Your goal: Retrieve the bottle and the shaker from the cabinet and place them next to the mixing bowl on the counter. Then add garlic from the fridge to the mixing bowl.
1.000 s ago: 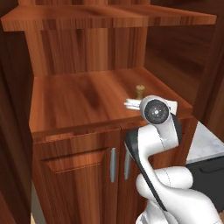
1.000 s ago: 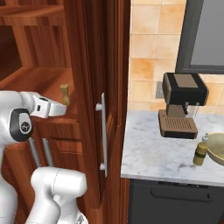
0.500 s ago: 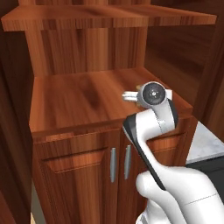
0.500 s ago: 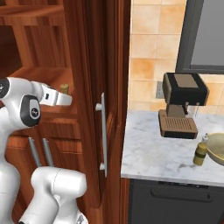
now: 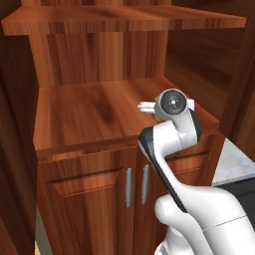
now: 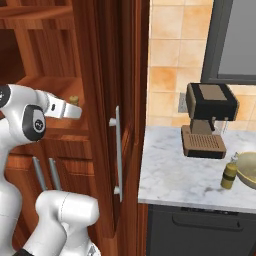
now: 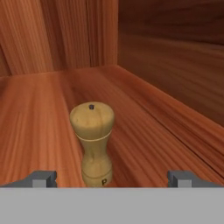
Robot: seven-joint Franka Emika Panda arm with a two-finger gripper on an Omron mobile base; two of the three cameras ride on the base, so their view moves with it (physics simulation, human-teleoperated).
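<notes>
A pale wooden shaker [image 7: 92, 142] stands upright on the shelf of the dark reddish-brown cabinet [image 5: 94, 107]. My gripper [image 7: 112, 179] is open, with one fingertip on each side of the shaker's base and not touching it. From the right, the shaker [image 6: 74, 100] peeks out just past my hand [image 6: 65, 109]. In the left base view my wrist hides it. The olive-green bottle [image 6: 229, 174] stands on the white marble counter [image 6: 175, 180], right beside the olive-yellow mixing bowl [image 6: 247, 167].
The open cabinet door [image 6: 107, 125] with its silver bar handle [image 6: 117, 155] stands between the shelf and the counter. A brown coffee machine [image 6: 207, 120] sits at the back of the counter. Another shelf [image 5: 124, 22] hangs above my hand.
My hand has moved up and deeper over the shelf toward the shaker. The shaker, bottle and bowl have not moved.
</notes>
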